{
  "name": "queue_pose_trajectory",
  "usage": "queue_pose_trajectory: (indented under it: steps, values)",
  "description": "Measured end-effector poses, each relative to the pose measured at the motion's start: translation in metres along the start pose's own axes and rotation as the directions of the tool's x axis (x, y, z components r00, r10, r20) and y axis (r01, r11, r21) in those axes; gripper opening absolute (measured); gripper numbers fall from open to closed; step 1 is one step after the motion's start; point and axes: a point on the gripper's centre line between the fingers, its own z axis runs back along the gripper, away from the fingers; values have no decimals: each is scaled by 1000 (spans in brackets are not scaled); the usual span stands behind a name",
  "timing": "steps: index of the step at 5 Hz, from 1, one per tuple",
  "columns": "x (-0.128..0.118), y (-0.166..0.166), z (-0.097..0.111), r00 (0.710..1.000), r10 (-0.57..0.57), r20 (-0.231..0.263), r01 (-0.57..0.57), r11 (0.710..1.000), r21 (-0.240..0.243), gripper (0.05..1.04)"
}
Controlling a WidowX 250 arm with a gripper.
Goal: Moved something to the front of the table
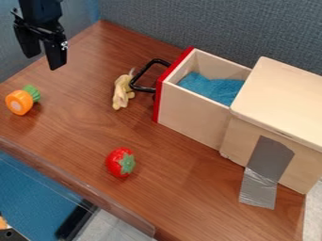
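Note:
The gripper [44,60] hangs over the upper left of the table with its two fingers apart; it is open and holds nothing. Below and left of it lies an orange carrot piece [19,102] with a green top. A red strawberry [116,162] with green leaves rests close to the front edge of the wooden table [182,186]. Beside the black drawer handle is a small pale yellow toy animal [121,92], right of and lower than the gripper.
At the right stands a wooden box [280,99] with grey tape [270,157] on its front. Its red-fronted drawer [192,115] is pulled out toward the left, with a blue cloth [213,88] inside. A clear ledge [75,188] runs along the table's front edge.

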Motion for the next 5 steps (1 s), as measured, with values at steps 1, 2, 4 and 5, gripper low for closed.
queue_pose_trajectory:
  steps: [1, 2, 4, 5]
  values:
    - [-3, -2, -12, 1000, 7, -26, -8, 1000, -22, 1000]
    - [13, -23, -25, 999, -37, -15, 37, 999, -22, 1000]
    - [44, -62, -53, 994, -105, -39, 104, 994, -45, 1000]
    - [55, -73, -65, 992, -113, -49, 110, 993, -52, 1000]
